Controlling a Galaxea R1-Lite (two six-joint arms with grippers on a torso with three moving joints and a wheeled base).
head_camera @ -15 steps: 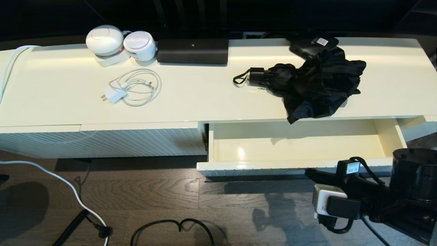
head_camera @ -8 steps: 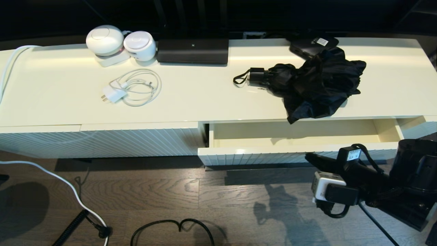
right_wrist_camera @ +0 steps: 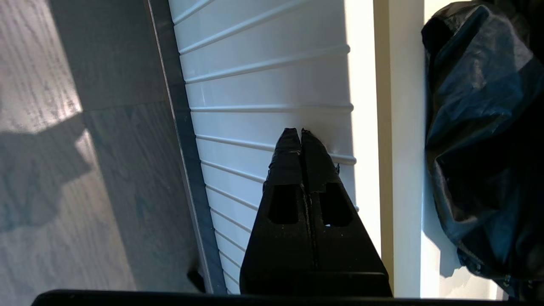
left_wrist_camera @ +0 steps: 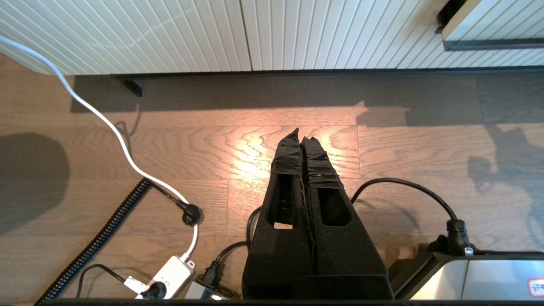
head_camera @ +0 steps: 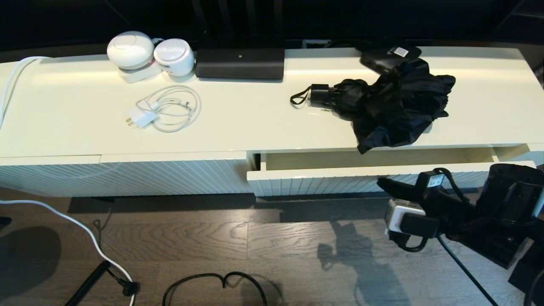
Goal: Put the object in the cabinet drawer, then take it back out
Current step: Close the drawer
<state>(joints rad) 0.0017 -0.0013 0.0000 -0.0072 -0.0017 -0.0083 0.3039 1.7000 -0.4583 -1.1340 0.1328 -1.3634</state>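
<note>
The black folding umbrella [head_camera: 395, 106] lies rumpled on the cabinet top, its short handle [head_camera: 319, 94] and strap loop pointing left; its fabric [right_wrist_camera: 480, 140] also shows in the right wrist view. Just below it, the cream drawer [head_camera: 323, 185] stands open by a narrow gap, and what shows of its inside is bare. My right gripper [head_camera: 380, 183] is shut and holds nothing. Its tips [right_wrist_camera: 301, 131] rest against the ribbed drawer front [right_wrist_camera: 272, 85], near the dark bar handle [right_wrist_camera: 187, 161]. My left gripper [left_wrist_camera: 301, 135] hangs shut over the floor, out of the head view.
On the cabinet top are a small flat black box with a white label [head_camera: 389, 55], a flat black device [head_camera: 240, 63], a white charger with coiled cable [head_camera: 163, 108] and two white round devices [head_camera: 129, 50]. A handleless ribbed panel [head_camera: 127, 176] stands left of the drawer. Cables [head_camera: 212, 282] cross the floor.
The drawer has slid in from wide open to a narrow gap. My right gripper has moved toward the cabinet with the drawer front. The umbrella has not moved.
</note>
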